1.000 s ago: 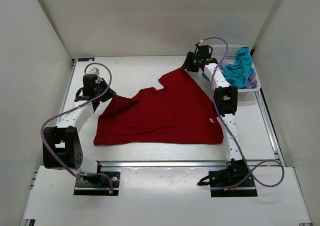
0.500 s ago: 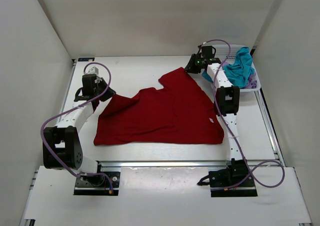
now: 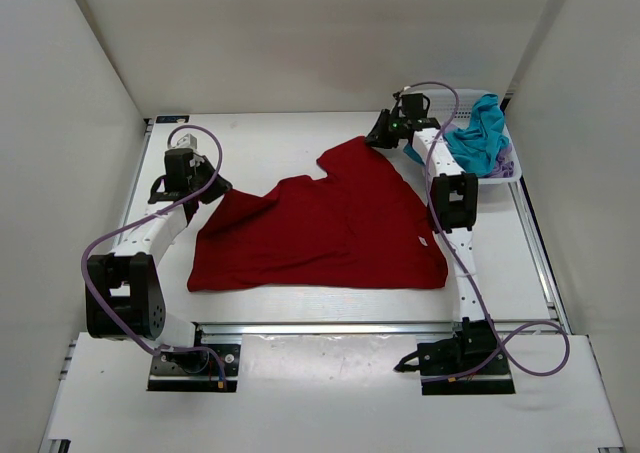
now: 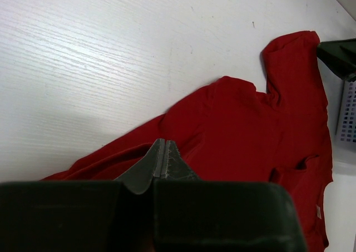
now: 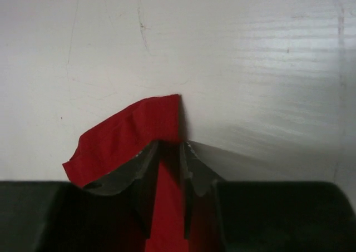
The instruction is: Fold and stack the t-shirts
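Observation:
The deep red t-shirt (image 3: 330, 223) lies spread across the middle of the table, also seen in the left wrist view (image 4: 250, 129). My left gripper (image 3: 210, 190) is shut at the shirt's left corner, its tips (image 4: 162, 143) pressed together where a raised fold of cloth runs up to them. My right gripper (image 3: 378, 136) sits at the shirt's far corner, and a strip of that red corner (image 5: 128, 132) fills the narrow gap between its fingers (image 5: 169, 146). A teal-blue t-shirt (image 3: 480, 133) lies crumpled in the basket, with a bit of pale lavender cloth (image 3: 506, 169) under it.
A white mesh basket (image 3: 450, 97) stands at the back right corner, just right of my right gripper; its wall shows in the left wrist view (image 4: 347, 113). White walls enclose the table on three sides.
My right gripper shifted slightly right at the shirt's far corner and its jaws narrowed onto the cloth. The left arm and the shirt have not moved.

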{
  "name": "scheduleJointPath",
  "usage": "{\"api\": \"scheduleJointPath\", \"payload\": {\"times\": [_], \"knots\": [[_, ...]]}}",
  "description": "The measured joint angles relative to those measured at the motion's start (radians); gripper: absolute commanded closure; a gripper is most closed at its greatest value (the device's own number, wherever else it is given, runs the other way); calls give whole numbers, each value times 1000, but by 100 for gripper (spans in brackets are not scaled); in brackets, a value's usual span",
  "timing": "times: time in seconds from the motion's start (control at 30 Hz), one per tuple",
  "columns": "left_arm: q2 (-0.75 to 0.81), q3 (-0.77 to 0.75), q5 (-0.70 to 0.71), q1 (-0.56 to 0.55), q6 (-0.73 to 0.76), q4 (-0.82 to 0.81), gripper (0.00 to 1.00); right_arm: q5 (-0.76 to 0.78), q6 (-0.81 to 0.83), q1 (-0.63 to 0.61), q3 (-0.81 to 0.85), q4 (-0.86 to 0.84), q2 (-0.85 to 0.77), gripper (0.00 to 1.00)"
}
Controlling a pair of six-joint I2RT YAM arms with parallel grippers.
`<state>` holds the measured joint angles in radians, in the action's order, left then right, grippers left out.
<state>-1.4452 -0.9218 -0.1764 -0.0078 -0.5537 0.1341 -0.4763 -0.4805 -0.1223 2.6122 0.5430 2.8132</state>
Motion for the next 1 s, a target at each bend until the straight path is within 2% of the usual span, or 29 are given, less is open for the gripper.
{"api": "scheduleJointPath", "payload": {"times": [0.07, 0.2, 0.43, 0.53, 0.7, 1.0], "knots": [[0, 0, 0, 0, 0, 0, 100, -23, -3, 0, 0, -23, 0, 59], [0, 0, 0, 0, 0, 0, 100, -40, -18, 0, 0, -44, 0, 56], [0, 9, 0, 0, 0, -3, 100, -47, -37, 0, 0, -48, 14, 90], [0, 10, 0, 0, 0, -4, 100, -43, -40, 0, 3, -48, 18, 100], [0, 11, 0, 0, 3, -3, 100, -27, -42, -2, 30, -32, 27, 100], [-16, 10, -4, 41, -1, -8, 100, 49, 63, -14, 173, 159, 38, 100]]}}
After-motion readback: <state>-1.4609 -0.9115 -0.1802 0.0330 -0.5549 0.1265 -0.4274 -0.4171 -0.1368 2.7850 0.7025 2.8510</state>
